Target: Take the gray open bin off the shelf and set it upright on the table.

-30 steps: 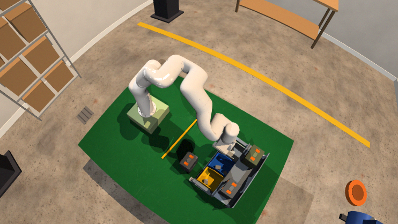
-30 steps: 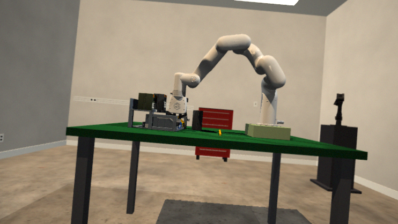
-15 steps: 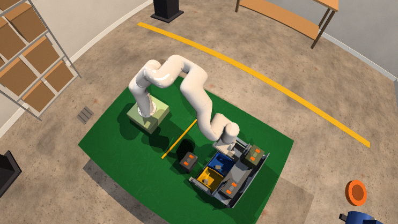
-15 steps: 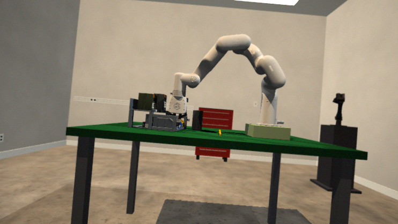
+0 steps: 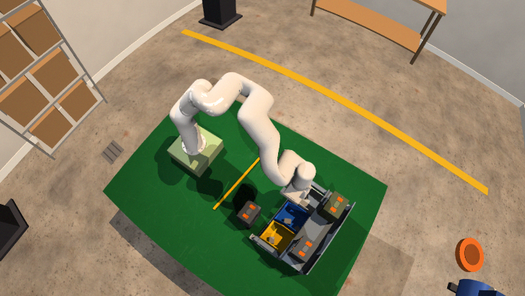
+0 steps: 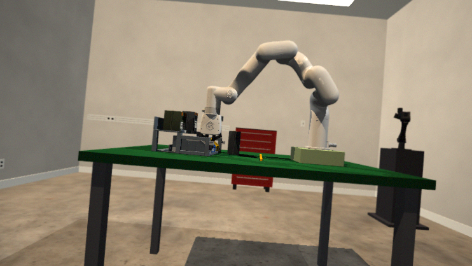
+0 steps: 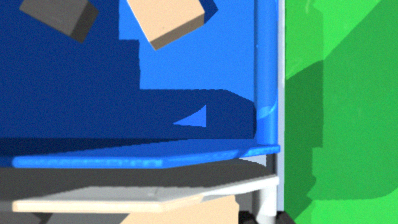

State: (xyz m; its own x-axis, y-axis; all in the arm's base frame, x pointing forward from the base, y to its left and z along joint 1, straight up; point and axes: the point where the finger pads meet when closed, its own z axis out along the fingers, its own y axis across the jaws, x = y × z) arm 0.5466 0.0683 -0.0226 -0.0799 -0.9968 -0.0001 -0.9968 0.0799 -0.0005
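A small grey shelf [image 5: 318, 228] [image 6: 191, 145] stands on the green table [image 5: 165, 205] at its right end. On it are a gray open bin, a blue bin [image 5: 293, 214] [image 7: 100, 90], a yellow bin [image 5: 279, 233], a gray bin [image 5: 303, 250] with orange parts and an olive bin [image 5: 335, 205] with orange parts. A dark gray bin [image 5: 248, 214] [image 6: 234, 142] with orange parts stands upright on the table just left of the shelf. My gripper [image 5: 303, 201] [image 6: 211, 137] is down at the gray open bin's wall beside the blue bin and is shut on it. In the wrist view a tan block [image 7: 165, 20] and a grey block [image 7: 60, 15] lie in the blue bin.
A thin yellow bar [image 5: 236, 183] [image 6: 260, 157] lies on the table between the arm's pale green base [image 5: 196, 152] [image 6: 319, 156] and the dark gray bin. The shelf's side walls stand close around the bins.
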